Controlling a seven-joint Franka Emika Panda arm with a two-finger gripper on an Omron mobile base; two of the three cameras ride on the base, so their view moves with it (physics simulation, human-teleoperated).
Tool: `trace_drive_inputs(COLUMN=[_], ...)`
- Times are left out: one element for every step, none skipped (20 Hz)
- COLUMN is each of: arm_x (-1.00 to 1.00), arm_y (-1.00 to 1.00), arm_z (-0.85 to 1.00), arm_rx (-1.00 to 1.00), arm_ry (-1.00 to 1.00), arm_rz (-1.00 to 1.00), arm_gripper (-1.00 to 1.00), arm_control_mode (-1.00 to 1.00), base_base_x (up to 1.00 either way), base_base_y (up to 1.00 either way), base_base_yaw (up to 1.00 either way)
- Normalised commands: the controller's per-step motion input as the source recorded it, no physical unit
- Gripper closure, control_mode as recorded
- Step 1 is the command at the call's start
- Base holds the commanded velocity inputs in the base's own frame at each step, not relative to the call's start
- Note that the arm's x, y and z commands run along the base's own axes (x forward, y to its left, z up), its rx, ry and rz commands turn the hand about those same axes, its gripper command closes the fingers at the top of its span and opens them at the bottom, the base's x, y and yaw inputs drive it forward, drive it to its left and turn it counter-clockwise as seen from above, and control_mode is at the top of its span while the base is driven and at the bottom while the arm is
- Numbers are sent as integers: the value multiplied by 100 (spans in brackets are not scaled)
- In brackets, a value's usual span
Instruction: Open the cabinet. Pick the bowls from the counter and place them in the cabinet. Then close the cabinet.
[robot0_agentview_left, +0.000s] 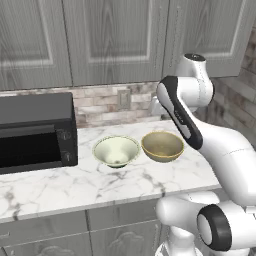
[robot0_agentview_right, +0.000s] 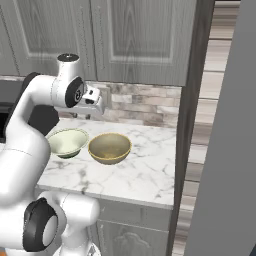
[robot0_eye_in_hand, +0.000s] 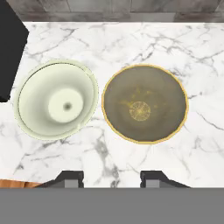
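Observation:
The cabinet (robot0_agentview_left: 115, 40) (robot0_agentview_right: 140, 40) hangs over the counter with both grey doors shut. Two bowls stand side by side on the white marble counter (robot0_agentview_left: 60, 187) (robot0_eye_in_hand: 109, 39): the cream-white bowl (robot0_agentview_left: 116, 150) (robot0_agentview_right: 67, 141) (robot0_eye_in_hand: 57, 99) on the left, the tan-olive bowl (robot0_agentview_left: 162, 145) (robot0_agentview_right: 110, 147) (robot0_eye_in_hand: 144, 103) on the right. My gripper (robot0_eye_in_hand: 113, 177) (robot0_agentview_right: 96, 102) hovers above them, pointing straight down at the near side of the gap between the two. Its jaws stand open and hold nothing.
A black microwave (robot0_agentview_left: 35, 131) (robot0_eye_in_hand: 8, 52) sits on the counter just left of the cream bowl. A brick backsplash (robot0_agentview_left: 100, 107) with a wall outlet runs behind. A dark tall side panel (robot0_agentview_right: 192, 125) ends the counter on the right.

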Motion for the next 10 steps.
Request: trace_drive_inputs(arm_x=[-4, -22, -51, -64, -63, -74, -65, -56, -59, -49], arm_y=[0, 4, 2, 12, 0, 0, 0, 0, 0, -4], arm_z=[0, 0, 17, 26, 28, 34, 41, 59, 72, 84], arm_rx=[0, 0, -6, -10, -10, -10, -2, -9, -11, -2], arm_ry=[0, -5, -28, -35, -40, -47, -45, -49, -50, -40], arm_rz=[0, 0, 0, 0, 0, 0, 0, 0, 0, 0], arm_gripper=[-100, -100, -100, -100, -100, -100, -100, -100, -100, -100], arm_control_mode=[-100, -100, -100, -100, -100, -100, -100, -100, -100, -100], base_base_x=[0, 0, 0, 0, 0, 0, 0, 0, 0, 0], base_base_y=[0, 0, 0, 0, 0, 0, 0, 0, 0, 0], base_base_yaw=[0, 0, 0, 0, 0, 0, 0, 0, 0, 0])
